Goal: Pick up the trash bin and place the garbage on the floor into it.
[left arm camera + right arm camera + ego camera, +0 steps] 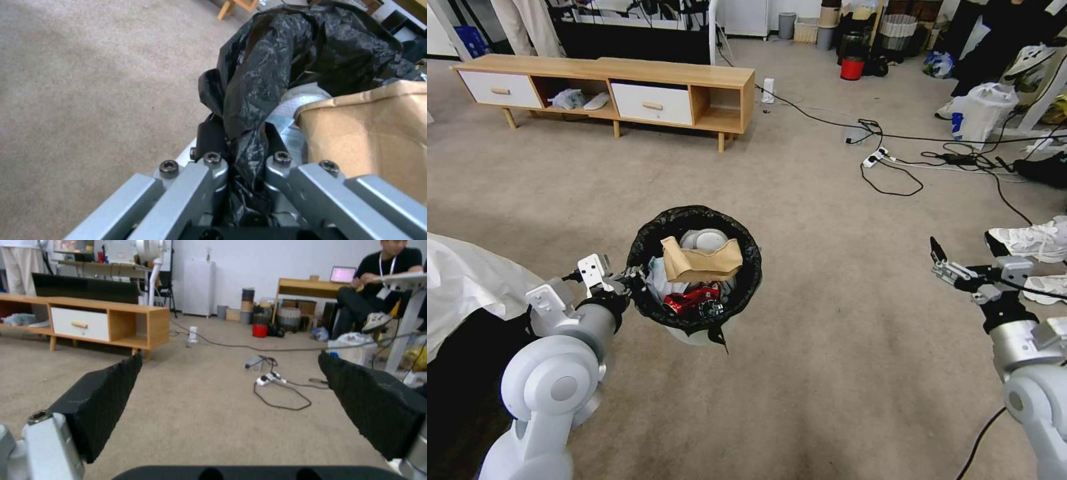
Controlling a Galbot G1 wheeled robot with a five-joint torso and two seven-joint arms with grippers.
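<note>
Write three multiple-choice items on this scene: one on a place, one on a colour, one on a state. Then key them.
1. Where does the left gripper grip the trash bin?
A. its base
B. its bagged rim
C. its inside

2. What colour is the bin's liner?
A. blue
B. white
C. black

3. How is the right gripper?
A. open, empty
B. shut on a can
C. shut on a cable

Key: 1 B, the jaws pinch the liner at the rim; 2 C, black plastic overhangs the edge; 3 A, its pads stand apart over bare carpet.
</note>
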